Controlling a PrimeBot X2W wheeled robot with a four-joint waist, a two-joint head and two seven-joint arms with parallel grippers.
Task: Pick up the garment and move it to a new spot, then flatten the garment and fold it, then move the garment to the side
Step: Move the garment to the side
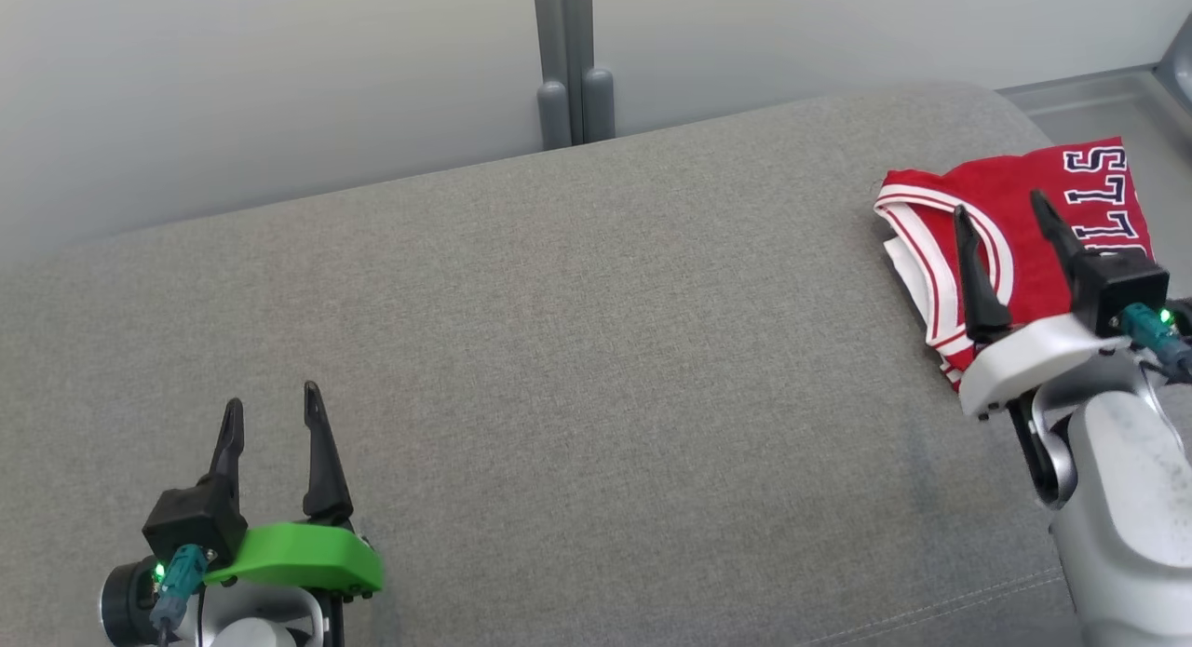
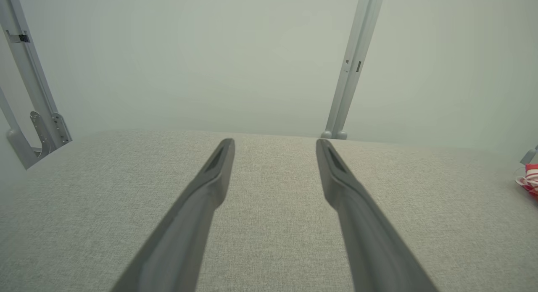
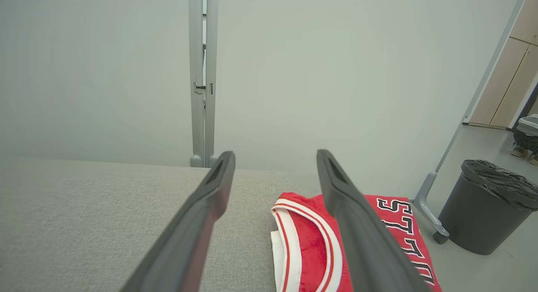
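The garment (image 1: 1010, 221) is a red jersey with white trim and dark lettering, lying folded at the far right end of the grey cushioned surface (image 1: 577, 349). My right gripper (image 1: 1004, 211) hovers over its near part, open, with nothing between the fingers. From the right wrist the garment (image 3: 311, 245) lies under and right of the right finger. A sliver of the garment (image 2: 530, 180) shows at the left wrist view's right edge. My left gripper (image 1: 272, 407) stands open at the lower left, far from the jersey, over bare cushion (image 2: 273, 208).
A pale partition wall with a grey post (image 1: 568, 70) runs behind the cushion. Off the cushion's right end, on the floor, stands a dark bin with a black liner (image 3: 487, 208). A metal bracket (image 2: 42, 128) shows at the left.
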